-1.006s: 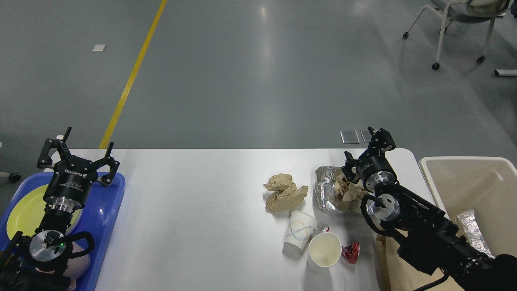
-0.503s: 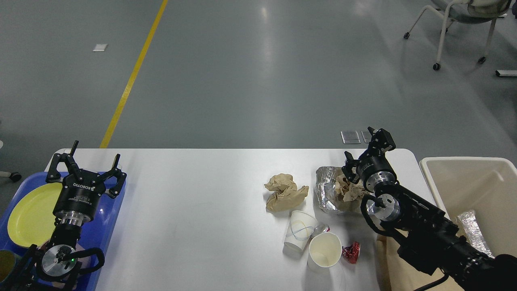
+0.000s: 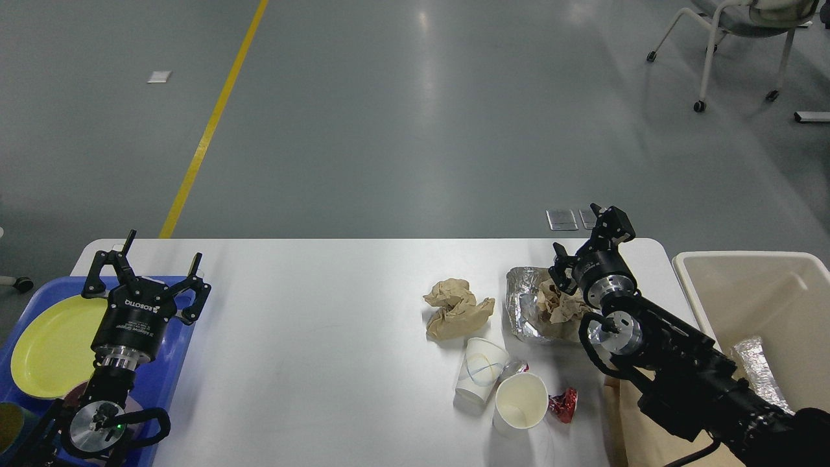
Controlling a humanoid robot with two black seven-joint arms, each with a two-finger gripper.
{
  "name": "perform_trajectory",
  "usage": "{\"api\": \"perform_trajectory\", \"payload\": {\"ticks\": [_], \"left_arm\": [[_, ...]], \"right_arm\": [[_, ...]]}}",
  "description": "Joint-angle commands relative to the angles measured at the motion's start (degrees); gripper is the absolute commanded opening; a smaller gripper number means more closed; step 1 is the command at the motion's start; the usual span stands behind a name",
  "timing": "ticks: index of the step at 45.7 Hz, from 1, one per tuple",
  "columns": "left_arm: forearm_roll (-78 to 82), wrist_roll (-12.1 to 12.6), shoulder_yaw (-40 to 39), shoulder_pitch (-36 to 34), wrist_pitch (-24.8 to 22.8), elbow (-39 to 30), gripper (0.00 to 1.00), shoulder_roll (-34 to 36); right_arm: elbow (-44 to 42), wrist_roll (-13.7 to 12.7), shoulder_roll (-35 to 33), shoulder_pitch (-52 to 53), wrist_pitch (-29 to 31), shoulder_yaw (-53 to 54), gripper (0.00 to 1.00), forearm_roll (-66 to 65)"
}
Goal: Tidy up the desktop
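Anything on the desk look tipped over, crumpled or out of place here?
Yes. Right of centre on the desktop, one of two paper cups lies tipped over, beside crumpled brown paper, a crumpled foil sheet and a red wrapper.

White rounded desktop (image 3: 324, 337), litter at its right.

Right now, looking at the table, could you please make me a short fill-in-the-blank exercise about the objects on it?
1. The plate on the blue tray is ____ in colour.
2. The number of paper cups near the red wrapper is ____.
3. The foil sheet holds crumpled ____ paper, like the paper ball on the desktop.
4. The beige bin stands at the table's ____ side.

Missing words: yellow; two; brown; right
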Motion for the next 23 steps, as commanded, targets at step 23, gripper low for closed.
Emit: {"api": "perform_trajectory", "payload": {"ticks": [23], "left_arm": [[-0.08,0.03,0.13,0.02,0.0,0.03,0.96,0.01]], "right_arm": [[0.02,0.03,0.0,0.0,0.0,0.01,1.0,0.02]]}}
